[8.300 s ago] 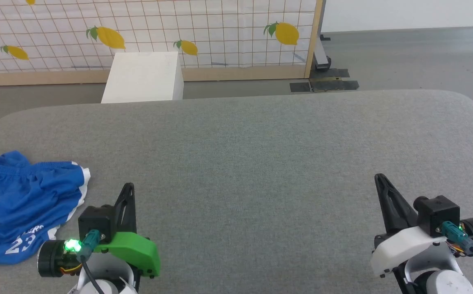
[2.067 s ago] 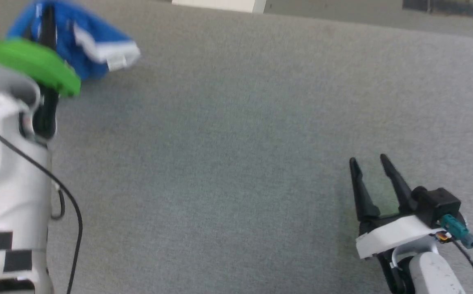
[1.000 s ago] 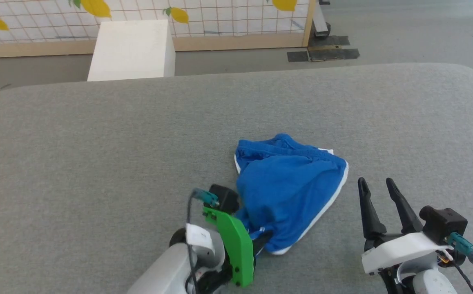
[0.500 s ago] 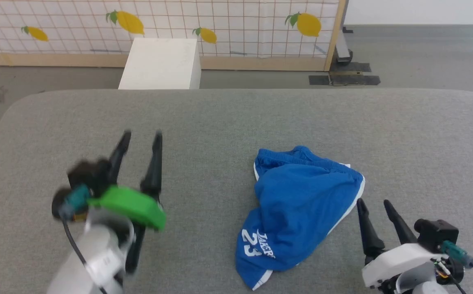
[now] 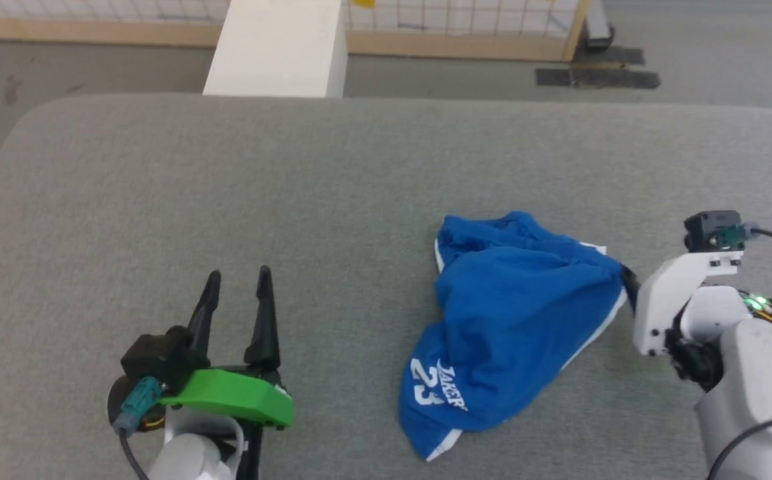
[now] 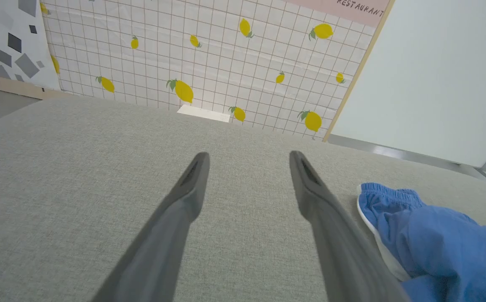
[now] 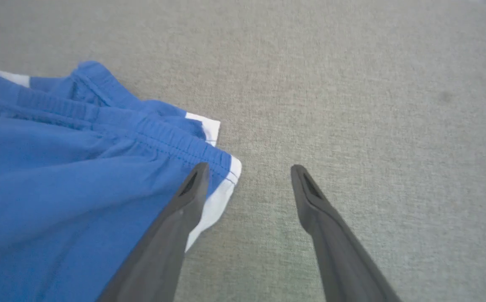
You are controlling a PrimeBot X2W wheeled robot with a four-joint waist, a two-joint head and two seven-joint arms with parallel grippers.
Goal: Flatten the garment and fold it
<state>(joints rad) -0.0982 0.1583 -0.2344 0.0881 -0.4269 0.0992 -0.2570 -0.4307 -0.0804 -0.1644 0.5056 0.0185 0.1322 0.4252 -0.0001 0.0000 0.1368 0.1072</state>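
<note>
Crumpled blue garment (image 5: 516,313); white trim

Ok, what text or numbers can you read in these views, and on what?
"23": white print on the blue shorts, near a leg hem.
"LAKERS": white letters arched beside the 23, same leg.
"RESTAURANT": on the pink band at the top of the lemon-print wall.
Nothing else is legible.

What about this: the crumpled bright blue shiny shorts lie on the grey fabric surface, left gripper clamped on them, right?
No. The head view shows the left gripper open, apart from the crumpled bright blue shiny shorts on the grey fabric surface.
</note>
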